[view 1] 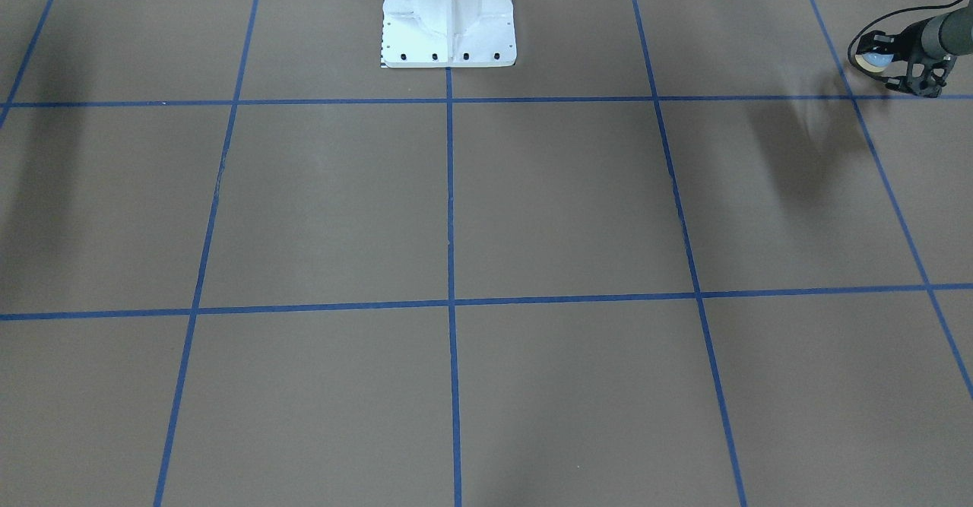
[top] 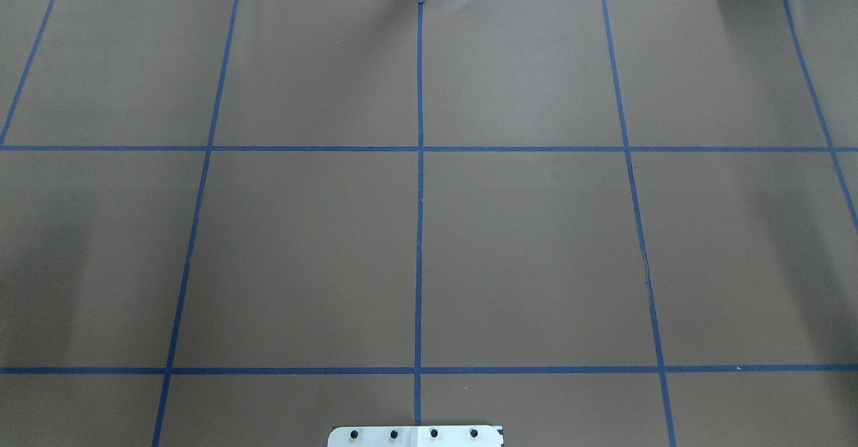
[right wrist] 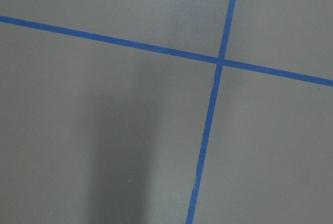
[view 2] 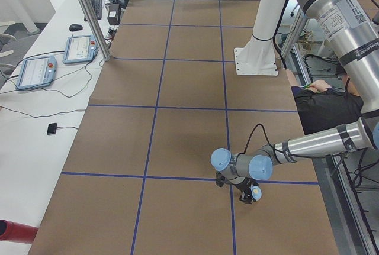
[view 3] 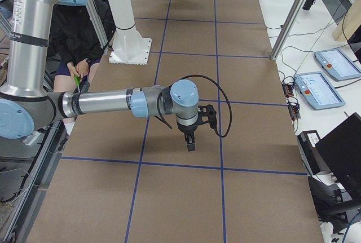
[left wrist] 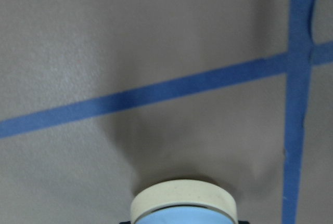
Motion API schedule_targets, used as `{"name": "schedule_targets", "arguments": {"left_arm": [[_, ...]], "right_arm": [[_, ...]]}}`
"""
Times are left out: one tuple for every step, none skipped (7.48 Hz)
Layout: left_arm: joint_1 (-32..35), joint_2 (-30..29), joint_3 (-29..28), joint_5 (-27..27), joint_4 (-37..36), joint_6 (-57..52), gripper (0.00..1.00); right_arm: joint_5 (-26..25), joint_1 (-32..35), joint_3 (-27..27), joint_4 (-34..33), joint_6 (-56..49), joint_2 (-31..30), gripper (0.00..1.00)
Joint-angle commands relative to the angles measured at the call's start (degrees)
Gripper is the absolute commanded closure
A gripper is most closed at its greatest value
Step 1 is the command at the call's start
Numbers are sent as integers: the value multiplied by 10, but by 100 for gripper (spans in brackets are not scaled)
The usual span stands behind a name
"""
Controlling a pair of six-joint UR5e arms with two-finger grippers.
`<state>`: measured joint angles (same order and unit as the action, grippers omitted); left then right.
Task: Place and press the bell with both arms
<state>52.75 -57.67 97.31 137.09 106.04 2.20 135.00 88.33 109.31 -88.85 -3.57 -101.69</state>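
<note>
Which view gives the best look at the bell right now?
Left wrist: the bell is close and sharp, cream base ring and blue dome, though cropped at the bottom edge. Front-facing and exterior left show it small in the left gripper. Overhead and right wrist miss it; exterior right is too distant to tell.

You see a brown-covered table [top: 301, 252] gridded with blue tape [top: 419, 232], and along its far side a white bench [view 2: 35, 136] carrying two tablet-like pendants [view 2: 37, 71] beside a metal post [view 2: 89, 12].

Lt-blue bell [view 1: 874, 59] in L claw [view 1: 884, 61]
</note>
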Motion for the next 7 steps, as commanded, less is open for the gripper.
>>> {"name": "schedule_targets", "arguments": {"left_arm": [[5,23,103,21,-55,1,55],[10,-2,136,21,-112,1,55],[32,-46,150,21,-165,1,55],[69,-115,154,20,-225,1,55],[92,-179,155,18,-286,1,55],[107,-243,155,18,-344,1,55],[118,-313,153,17,-411,1,55]], "right_arm": [[0,0,0,0,0,0,0],[1,0,-1,0,0,0,0],[1,0,-1,0,1,0,0],[0,0,-1,0,1,1,0],[0,0,0,0,1,3,0],[0,0,-1,0,1,4,0],[1,0,-1,0,1,6,0]]}}
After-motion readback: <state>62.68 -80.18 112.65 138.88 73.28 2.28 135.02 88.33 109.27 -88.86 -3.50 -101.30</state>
